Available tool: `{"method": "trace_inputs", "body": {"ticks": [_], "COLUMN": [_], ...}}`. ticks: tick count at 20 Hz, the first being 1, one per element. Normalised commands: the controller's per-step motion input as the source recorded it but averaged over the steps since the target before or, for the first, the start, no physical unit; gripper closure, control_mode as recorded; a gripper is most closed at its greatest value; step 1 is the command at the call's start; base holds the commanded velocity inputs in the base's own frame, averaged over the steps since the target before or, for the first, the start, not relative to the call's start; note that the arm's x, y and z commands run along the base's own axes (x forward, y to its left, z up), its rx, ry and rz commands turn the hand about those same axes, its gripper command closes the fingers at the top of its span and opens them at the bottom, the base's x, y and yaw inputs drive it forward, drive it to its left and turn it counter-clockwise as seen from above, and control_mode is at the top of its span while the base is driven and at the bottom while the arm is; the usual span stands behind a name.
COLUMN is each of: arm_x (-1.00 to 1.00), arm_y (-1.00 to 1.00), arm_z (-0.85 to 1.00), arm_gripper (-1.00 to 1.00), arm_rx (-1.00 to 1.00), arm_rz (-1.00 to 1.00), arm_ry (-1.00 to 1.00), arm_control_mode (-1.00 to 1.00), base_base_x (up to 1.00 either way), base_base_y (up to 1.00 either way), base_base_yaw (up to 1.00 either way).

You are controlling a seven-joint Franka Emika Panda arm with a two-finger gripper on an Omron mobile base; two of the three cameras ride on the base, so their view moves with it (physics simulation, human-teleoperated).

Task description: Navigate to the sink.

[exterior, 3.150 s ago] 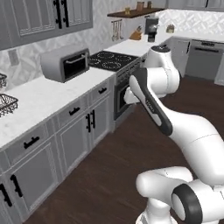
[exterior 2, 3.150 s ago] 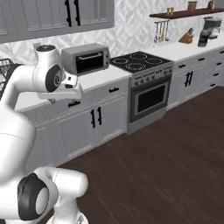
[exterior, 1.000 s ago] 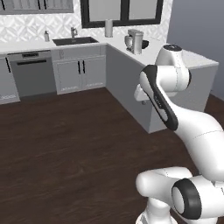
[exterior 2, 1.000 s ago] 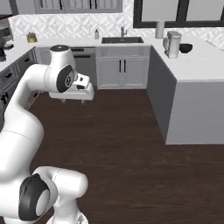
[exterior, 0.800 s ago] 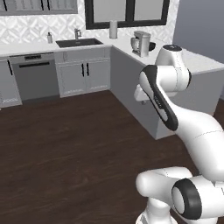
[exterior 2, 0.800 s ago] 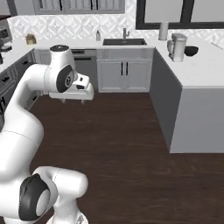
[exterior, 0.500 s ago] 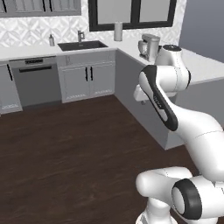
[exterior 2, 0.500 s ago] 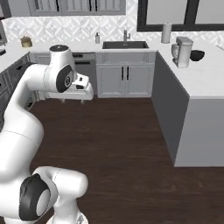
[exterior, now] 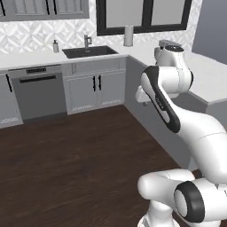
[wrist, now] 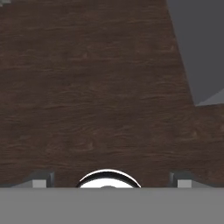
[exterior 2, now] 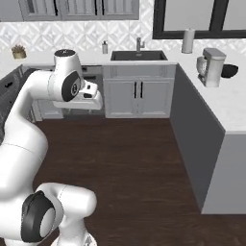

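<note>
The sink (exterior: 90,52) is a dark basin set in the white back counter, with a short grey faucet (exterior: 87,41) behind it. From the right base view the sink (exterior 2: 138,55) lies straight ahead across the dark wood floor, some way off. My gripper (exterior 2: 82,105) hangs folded close to the arm, pointing down at the floor. In the hand view the gripper (wrist: 111,180) is open, its two dark fingertips (wrist: 41,179) wide apart with only floorboards beyond them.
A grey peninsula counter (exterior 2: 216,120) runs along the right, carrying a stand mixer (exterior 2: 210,66) and a black bowl (exterior 2: 229,70). A dishwasher (exterior: 37,91) sits left of the sink cabinets. A paper towel roll (exterior 2: 188,41) and soap bottle (exterior 2: 104,47) stand by the sink.
The whole picture has shifted as the base turned and drove: the stove and toaster oven left the views, and the sink counter has come toward the centre and grown larger. The arm's pose is unchanged.
</note>
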Motion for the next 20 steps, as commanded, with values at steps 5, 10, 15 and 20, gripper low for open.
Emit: {"method": "trace_inputs", "body": {"ticks": [5, 10, 15, 20], "arm_x": [0.0, 0.0, 0.0, 0.0], "arm_y": [0.0, 0.0, 0.0, 0.0], "arm_z": [0.0, 0.0, 0.0, 0.0], "arm_gripper": [-1.0, -1.0, -1.0, -1.0], "arm_rx": [0.0, 0.0, 0.0, 0.0], "arm_rz": [0.0, 0.0, 0.0, 0.0], "arm_ry": [0.0, 0.0, 0.0, 0.0], "arm_control_mode": [1.0, 1.0, 1.0, 1.0], "base_base_x": [1.0, 1.0, 1.0, 1.0], "base_base_y": [0.0, 0.0, -0.04, -0.29], "base_base_yaw": [0.0, 0.0, 0.04, 0.22]}}
